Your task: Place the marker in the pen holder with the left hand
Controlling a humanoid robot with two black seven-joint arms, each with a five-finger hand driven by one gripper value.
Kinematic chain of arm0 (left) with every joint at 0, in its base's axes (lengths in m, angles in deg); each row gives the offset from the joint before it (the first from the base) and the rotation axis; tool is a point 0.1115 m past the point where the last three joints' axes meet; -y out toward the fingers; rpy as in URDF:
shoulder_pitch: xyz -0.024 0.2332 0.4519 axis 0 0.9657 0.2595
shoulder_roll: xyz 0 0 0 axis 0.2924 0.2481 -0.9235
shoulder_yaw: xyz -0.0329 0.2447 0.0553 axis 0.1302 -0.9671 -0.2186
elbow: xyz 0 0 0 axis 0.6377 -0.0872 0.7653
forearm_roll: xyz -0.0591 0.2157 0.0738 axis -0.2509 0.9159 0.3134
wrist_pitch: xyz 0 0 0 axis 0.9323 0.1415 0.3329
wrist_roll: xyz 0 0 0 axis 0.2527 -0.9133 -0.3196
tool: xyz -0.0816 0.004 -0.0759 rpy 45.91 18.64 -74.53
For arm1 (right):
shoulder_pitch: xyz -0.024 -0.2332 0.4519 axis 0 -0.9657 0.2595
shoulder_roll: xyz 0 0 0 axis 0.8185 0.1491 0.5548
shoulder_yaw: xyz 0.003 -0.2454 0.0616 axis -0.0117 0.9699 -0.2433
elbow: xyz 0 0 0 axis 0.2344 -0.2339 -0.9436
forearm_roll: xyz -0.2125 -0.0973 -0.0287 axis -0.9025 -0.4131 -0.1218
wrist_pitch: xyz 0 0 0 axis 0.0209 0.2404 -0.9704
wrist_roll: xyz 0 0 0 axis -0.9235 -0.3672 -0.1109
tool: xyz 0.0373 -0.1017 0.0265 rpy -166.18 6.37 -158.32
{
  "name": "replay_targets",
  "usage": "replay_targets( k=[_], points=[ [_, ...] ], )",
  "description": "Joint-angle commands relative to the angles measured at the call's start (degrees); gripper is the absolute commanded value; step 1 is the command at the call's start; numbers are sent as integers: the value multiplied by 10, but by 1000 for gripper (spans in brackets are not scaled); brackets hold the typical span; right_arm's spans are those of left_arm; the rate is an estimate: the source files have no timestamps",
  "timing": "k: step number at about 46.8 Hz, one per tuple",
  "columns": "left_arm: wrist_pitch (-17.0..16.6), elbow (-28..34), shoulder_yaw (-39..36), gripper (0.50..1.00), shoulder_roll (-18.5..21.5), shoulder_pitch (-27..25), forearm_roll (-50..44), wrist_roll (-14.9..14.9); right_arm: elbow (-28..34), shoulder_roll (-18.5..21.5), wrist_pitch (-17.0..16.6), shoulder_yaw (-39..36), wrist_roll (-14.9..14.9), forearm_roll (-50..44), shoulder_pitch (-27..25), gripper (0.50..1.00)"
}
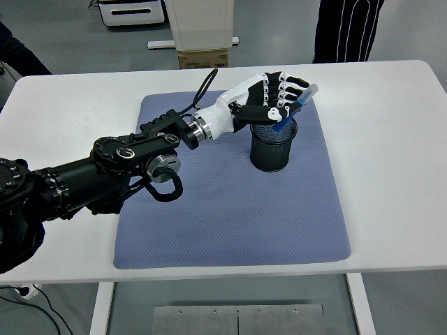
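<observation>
A black mesh pen holder (pixel 274 146) stands upright on the blue mat (pixel 230 202), right of its middle. My left hand (pixel 274 102) hovers right over the holder's rim, fingers curled around a blue marker (pixel 295 108). The marker is tilted steeply, its lower end at or just inside the holder's opening and its pale cap end sticking up to the right of my fingers. My right arm does not show.
The mat lies in the middle of the white table (pixel 391 139). A person's dark striped trousers (pixel 346 28) show at the far edge, top right. A cardboard box (pixel 199 59) and white furniture stand on the floor behind the table.
</observation>
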Motion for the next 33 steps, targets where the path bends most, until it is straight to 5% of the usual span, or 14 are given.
replay_targets(
  k=[1, 4, 16, 19, 33],
  points=[
    [0, -1, 1, 777, 0, 0, -7, 1, 0, 0, 0, 0, 0, 0, 0, 1000],
    [-1, -1, 1, 856, 0, 0, -15, 1, 0, 0, 0, 0, 0, 0, 0, 1000],
    [-1, -1, 12, 912, 9, -5, -40, 1, 0, 0, 0, 0, 0, 0, 0, 1000],
    [-1, -2, 16, 1000, 20, -8, -50, 0, 0, 0, 0, 0, 0, 0, 0, 1000],
    [4, -3, 32, 1000, 95, -12, -60, 0, 0, 0, 0, 0, 0, 0, 0, 1000]
  ],
)
